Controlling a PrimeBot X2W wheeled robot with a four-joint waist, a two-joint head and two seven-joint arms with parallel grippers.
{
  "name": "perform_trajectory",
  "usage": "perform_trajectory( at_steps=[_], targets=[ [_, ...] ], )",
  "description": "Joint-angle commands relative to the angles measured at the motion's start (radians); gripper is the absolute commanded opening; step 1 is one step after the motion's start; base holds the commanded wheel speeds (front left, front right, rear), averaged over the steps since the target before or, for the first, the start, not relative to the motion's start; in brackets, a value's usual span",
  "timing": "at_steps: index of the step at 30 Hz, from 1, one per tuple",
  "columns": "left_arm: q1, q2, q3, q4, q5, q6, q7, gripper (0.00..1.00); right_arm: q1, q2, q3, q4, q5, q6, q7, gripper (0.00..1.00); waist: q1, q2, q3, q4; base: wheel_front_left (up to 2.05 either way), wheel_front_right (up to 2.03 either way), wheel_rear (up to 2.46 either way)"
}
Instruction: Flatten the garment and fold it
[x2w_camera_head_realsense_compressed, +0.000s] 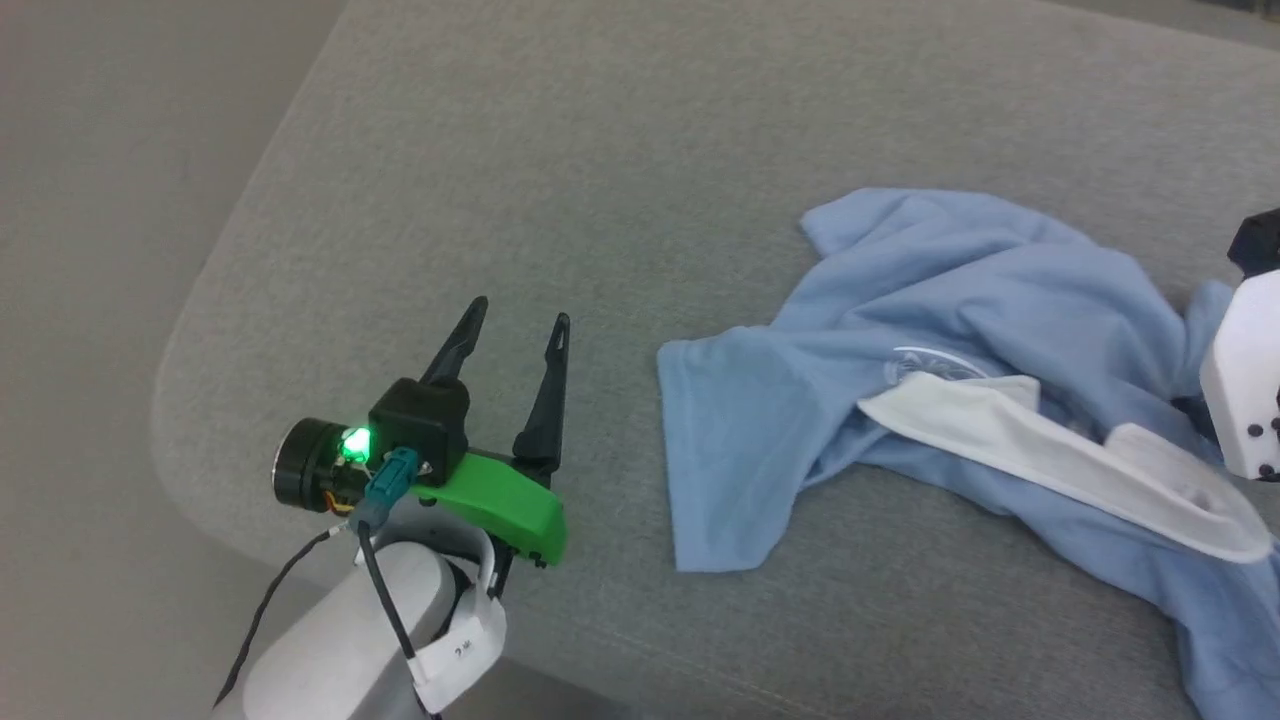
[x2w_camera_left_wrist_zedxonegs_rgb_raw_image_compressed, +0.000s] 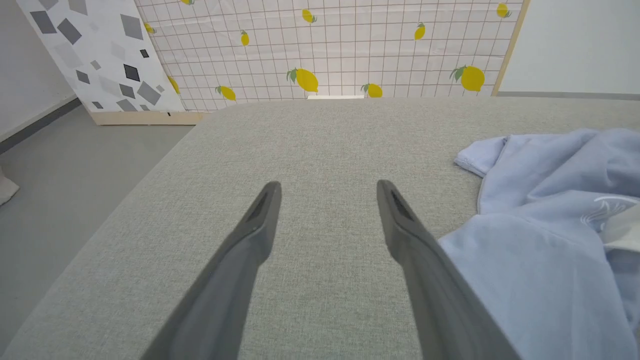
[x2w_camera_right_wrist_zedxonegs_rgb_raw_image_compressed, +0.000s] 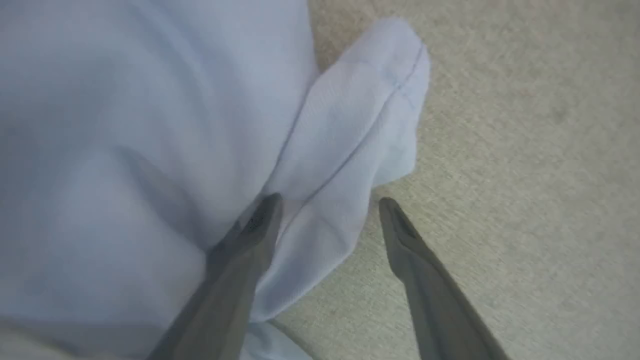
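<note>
The crumpled white-collared light blue polo shirt (x2w_camera_head_realsense_compressed: 960, 290) lay on the right side of the grey fabric-covered surface (x2w_camera_head_realsense_compressed: 600, 150). The right gripper (x2w_camera_right_wrist_zedxonegs_rgb_raw_image_compressed: 330, 202) straddled a hemmed fold, spread wide, gripping nothing. The left gripper (x2w_camera_head_realsense_compressed: 520, 312), wide open and empty, hovered beside the shirt.

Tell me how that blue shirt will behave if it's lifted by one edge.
Probably floppy: the garment lies in soft crumpled folds, so it should drape and sag. Pushing would likely bunch it on the woven grey surface.
</note>
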Motion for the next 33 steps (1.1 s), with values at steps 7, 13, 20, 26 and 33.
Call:
perform_trajectory(
  at_steps=[7, 13, 20, 26, 33],
  targets=[
    [-0.009, -0.015, 0.008, 0.029, 0.020, -0.003, -0.023, 1.00, 0.026, -0.005, 0.057, 0.071, -0.016, -0.002, -0.059, 0.00, -0.0001, 0.0000, 0.056, 0.070, 0.00, 0.00, 0.00],
    [0.003, 0.000, 0.010, 0.048, 0.014, -0.008, -0.022, 1.00, -0.006, 0.008, 0.037, 0.019, 0.013, -0.002, -0.249, 0.00, -0.0001, 0.0000, -0.010, 0.017, 0.00, 0.00, 0.00],
    [0.015, 0.014, 0.005, 0.053, 0.002, -0.011, -0.002, 1.00, -0.006, -0.028, -0.013, -0.107, 0.043, -0.002, -0.412, 0.00, -0.0001, 0.0000, -0.099, -0.046, 0.00, 0.00, 0.00],
    [0.026, 0.028, 0.008, 0.033, -0.005, 0.000, 0.011, 1.00, -0.025, -0.062, -0.103, -0.204, 0.029, -0.002, -0.481, 0.00, -0.0001, 0.0000, -0.116, -0.070, 0.00, 0.00, 0.00],
    [0.015, 0.024, 0.005, 0.008, -0.001, 0.003, 0.010, 1.00, -0.142, -0.121, -0.183, -0.176, -0.058, -0.002, -0.539, 0.00, -0.0001, 0.0000, -0.052, -0.049, 0.00, 0.00, 0.00]
  ],
)
